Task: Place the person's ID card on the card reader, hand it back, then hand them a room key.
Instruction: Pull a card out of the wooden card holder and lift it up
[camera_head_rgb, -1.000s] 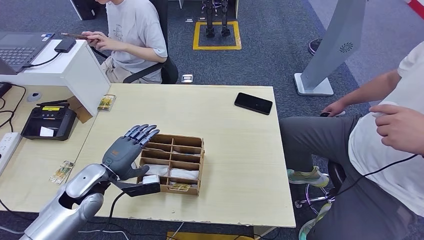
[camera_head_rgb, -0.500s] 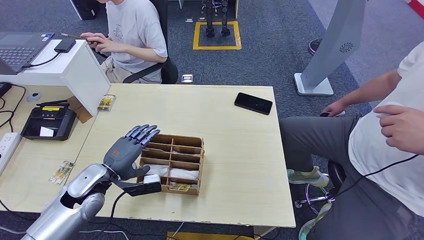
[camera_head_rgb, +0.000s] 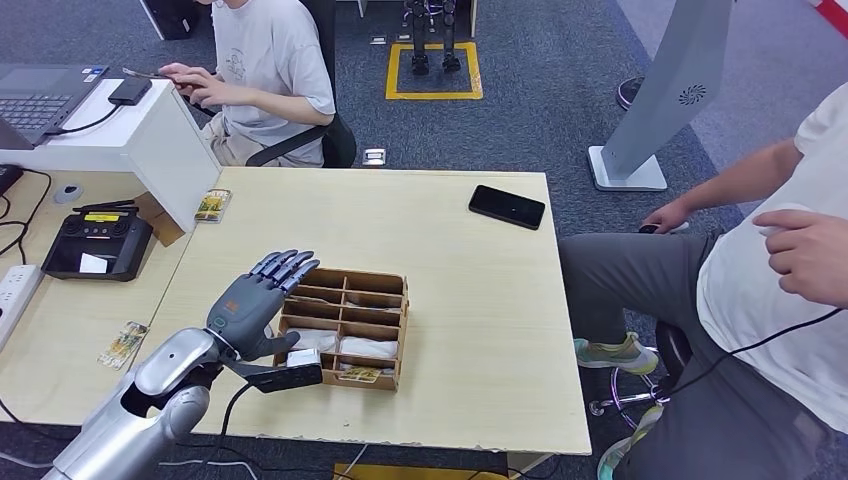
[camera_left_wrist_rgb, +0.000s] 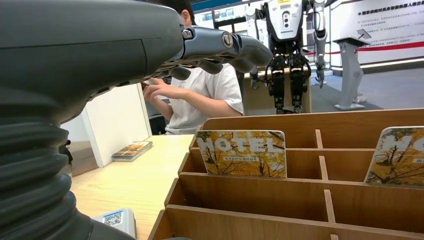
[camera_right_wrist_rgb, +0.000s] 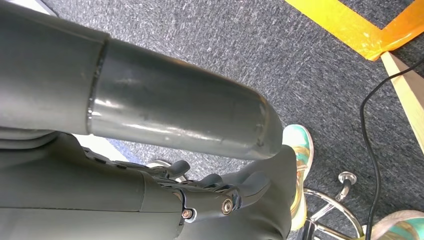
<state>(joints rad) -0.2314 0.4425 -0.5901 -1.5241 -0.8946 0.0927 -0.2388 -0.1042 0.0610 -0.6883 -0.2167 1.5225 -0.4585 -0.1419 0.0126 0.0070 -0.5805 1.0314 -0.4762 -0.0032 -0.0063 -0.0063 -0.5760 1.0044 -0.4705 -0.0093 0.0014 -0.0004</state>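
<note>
My left hand (camera_head_rgb: 252, 301) hovers open over the table, palm toward the left side of a wooden divided box (camera_head_rgb: 345, 326), fingers straight and together, holding nothing. In the left wrist view the hand (camera_left_wrist_rgb: 220, 47) reaches over the box (camera_left_wrist_rgb: 300, 200), where a yellow card printed HOTEL (camera_left_wrist_rgb: 242, 153) stands upright in a slot and a second one (camera_left_wrist_rgb: 400, 156) stands further along. A black device with a yellow label (camera_head_rgb: 95, 248) sits on the neighbouring desk to the left. My right hand (camera_right_wrist_rgb: 220, 200) hangs beside my body above the carpet, fingers loose and holding nothing.
A black phone (camera_head_rgb: 507, 206) lies at the far right of the table (camera_head_rgb: 480, 330). A person (camera_head_rgb: 770, 290) sits on the right, one hand raised. Another person (camera_head_rgb: 262, 70) sits behind a white stand (camera_head_rgb: 150, 135). Loose cards (camera_head_rgb: 213, 205) (camera_head_rgb: 124, 343) lie to the left.
My left hand has barely shifted beside the box. The raised hand of the person on the right has drawn back slightly.
</note>
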